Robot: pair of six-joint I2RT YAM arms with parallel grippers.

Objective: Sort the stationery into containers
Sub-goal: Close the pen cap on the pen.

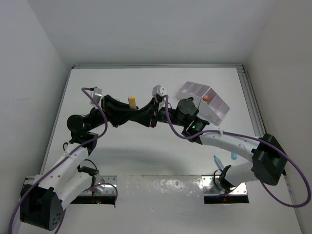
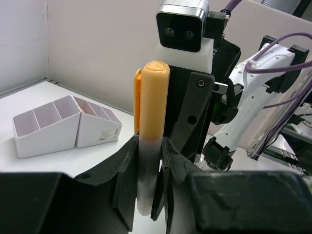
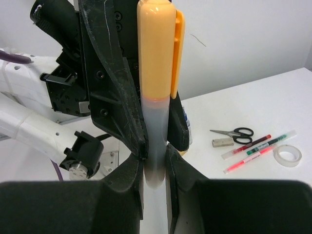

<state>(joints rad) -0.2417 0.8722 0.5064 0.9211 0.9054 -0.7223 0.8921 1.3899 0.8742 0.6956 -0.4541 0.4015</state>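
An orange-capped marker (image 1: pixel 130 101) with a pale translucent barrel stands upright over the middle of the table, held by both arms at once. My left gripper (image 2: pixel 149 144) is shut on the marker's barrel (image 2: pixel 146 175), the orange cap (image 2: pixel 153 102) rising above its fingers. From the opposite side, my right gripper (image 3: pixel 155 156) is shut on the same marker (image 3: pixel 156 53). In the top view the left gripper (image 1: pixel 127 112) and right gripper (image 1: pixel 145 115) meet nose to nose. The white organiser (image 1: pixel 218 108) stands at the back right, a small orange item (image 1: pixel 205 97) in one compartment.
Black-handled scissors (image 3: pixel 234 132), an eraser (image 3: pixel 223 142), thin red and green pens (image 3: pixel 258 146) and a clear tape ring (image 3: pixel 287 155) lie together on the table. A blue-capped bottle (image 1: pixel 216 161) lies near the right arm's base. The organiser (image 2: pixel 44 139) shows lilac-lined compartments.
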